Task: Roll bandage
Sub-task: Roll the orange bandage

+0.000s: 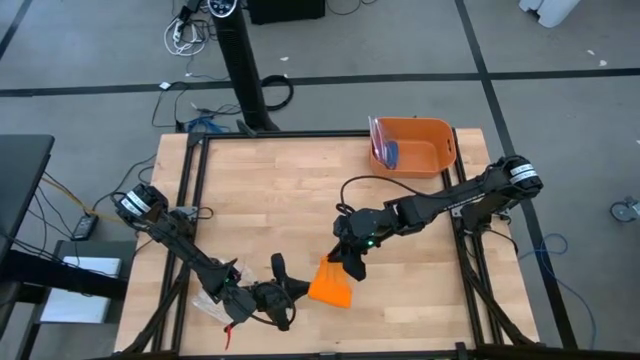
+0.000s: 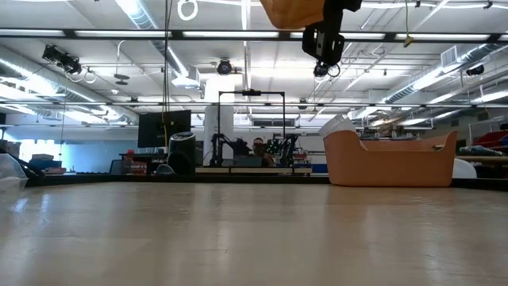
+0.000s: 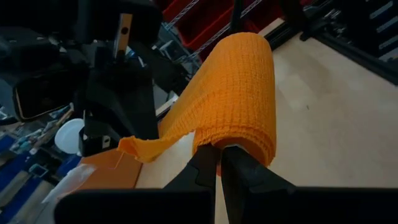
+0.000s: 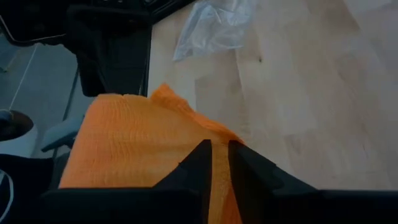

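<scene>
The bright orange bandage (image 1: pixel 330 285) is held between both grippers above the table's near middle. In the left wrist view it is a partly wound roll (image 3: pixel 239 93) with a loose strip (image 3: pixel 149 146) running off it. My left gripper (image 1: pixel 300 290) is shut on the roll's near end. My right gripper (image 1: pixel 350 268) is part open at the flat strip (image 4: pixel 124 149). In the low view the bandage (image 2: pixel 292 12) and a gripper (image 2: pixel 325 44) show high above the tabletop. My left gripper pinches the roll's near end (image 3: pixel 233 144) between its two shut fingers, coming level from the table's left. The fingers lie along the roll, which sticks out past them, clear of the table. My right gripper has its two fingers slightly apart at the flat strip (image 4: pixel 186 146), coming from the table's right and slanting down. The cloth spreads wide beside the fingers and is lifted clear of the table; one layer or several, I cannot tell.
An orange plastic bin (image 1: pixel 440 135) stands at the table's far right; it also shows in the low view (image 2: pixel 389 159). A crinkled clear plastic bag (image 4: pixel 217 28) lies on the table near the left arm (image 1: pixel 215 305). Bare wooden tabletop (image 1: pixel 270 200) lies between them.
</scene>
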